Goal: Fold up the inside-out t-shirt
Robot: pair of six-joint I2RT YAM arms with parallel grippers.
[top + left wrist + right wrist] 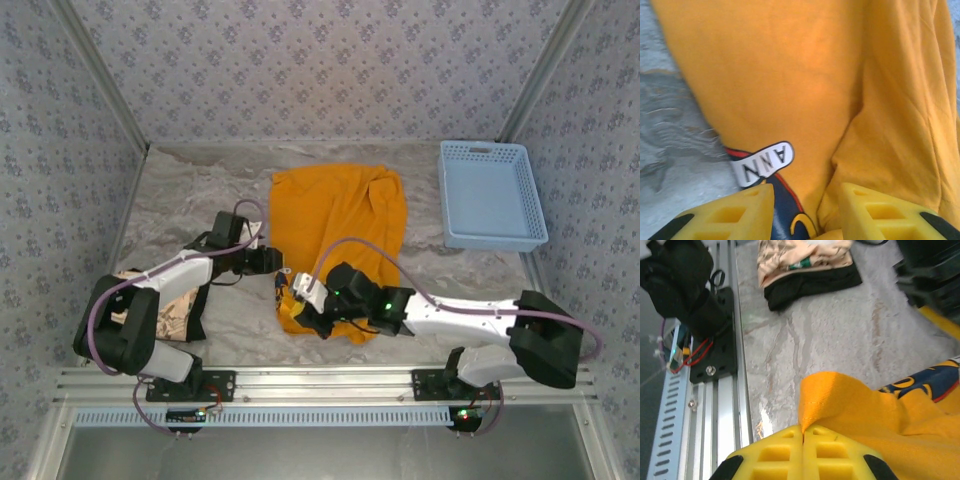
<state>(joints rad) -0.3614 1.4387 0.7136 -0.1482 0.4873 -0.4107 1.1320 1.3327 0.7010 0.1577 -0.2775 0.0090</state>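
Locate orange t-shirt [340,215] at centre of marbled surface [200,195], laid flat toward 12 o'clock and bunched at its 6 o'clock end, with printed graphic exposed there. Find right claw [803,432] clenched on a raised fold of the t-shirt at that 6 o'clock end. Find left claw [807,202] released, with fingers apart over the cloth at the t-shirt's 8 o'clock edge. Note blue basket [493,195] at 2 o'clock, apart from the t-shirt. Note beige cloth [165,315] at 8 o'clock, near the left arm's base.
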